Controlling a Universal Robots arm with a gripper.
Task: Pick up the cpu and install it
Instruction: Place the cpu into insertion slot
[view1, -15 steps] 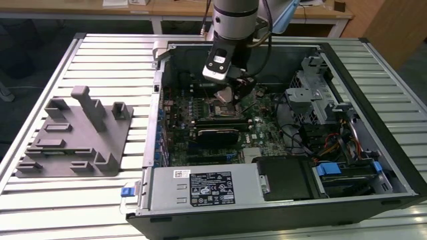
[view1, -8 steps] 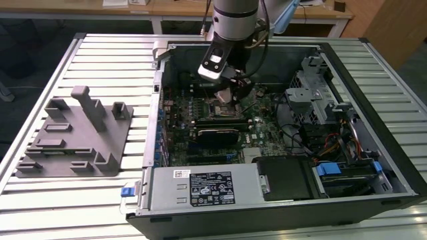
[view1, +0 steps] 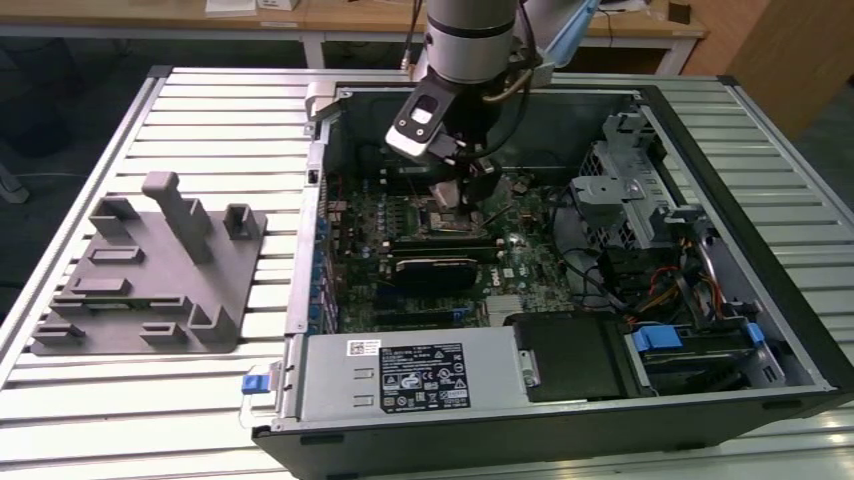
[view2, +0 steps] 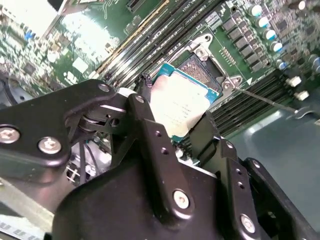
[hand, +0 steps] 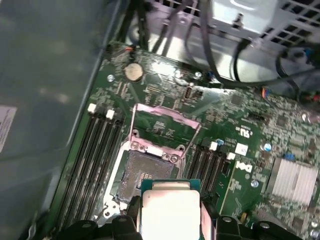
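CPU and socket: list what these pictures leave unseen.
Underside of the CPU: faces away in both wrist views.
CPU's side edges, second wrist view: covered by the hand.
Pins of the socket: too small in both wrist views.
The socket, exterior view: partly behind the hand.
CPU's height over the socket: cannot tell.

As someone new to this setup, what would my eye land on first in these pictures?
The gripper is shut on the cpu, held close to the motherboard's open socket. In the exterior view the arm reaches into the open computer case, and a grey tray lies at the exterior view's left.
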